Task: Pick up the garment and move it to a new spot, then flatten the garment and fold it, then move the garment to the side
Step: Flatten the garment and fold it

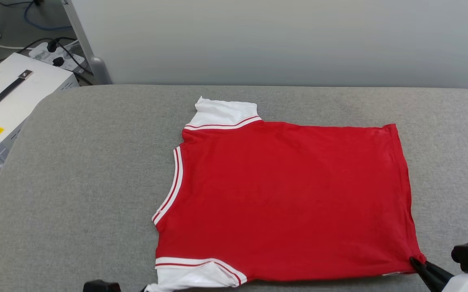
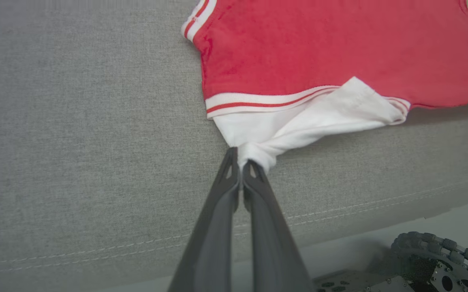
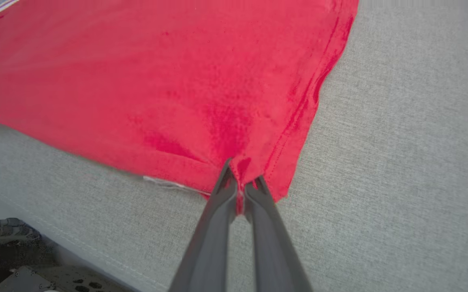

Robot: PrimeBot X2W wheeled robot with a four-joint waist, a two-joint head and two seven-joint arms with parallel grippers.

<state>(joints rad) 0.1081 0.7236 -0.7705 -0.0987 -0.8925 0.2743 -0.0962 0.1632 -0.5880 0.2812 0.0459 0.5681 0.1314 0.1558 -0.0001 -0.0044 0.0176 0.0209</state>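
Red garment (image 1: 290, 194) lies flat — left fingers (image 2: 217, 211) pinch white sleeve (image 2: 298, 121), right fingers (image 3: 215, 227) pinch hem (image 3: 304, 121)

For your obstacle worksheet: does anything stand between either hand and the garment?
Nothing visible does: the left hand is shut on the garment at its white sleeve, the right hand at a red hem corner.

garment (image 1: 286, 198) on padded surface (image 1: 80, 182), box (image 1: 15, 95) off its left

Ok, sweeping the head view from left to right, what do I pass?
From the left: white case with a black handle → garment, spread flat → right gripper, pinching the garment's near right corner.
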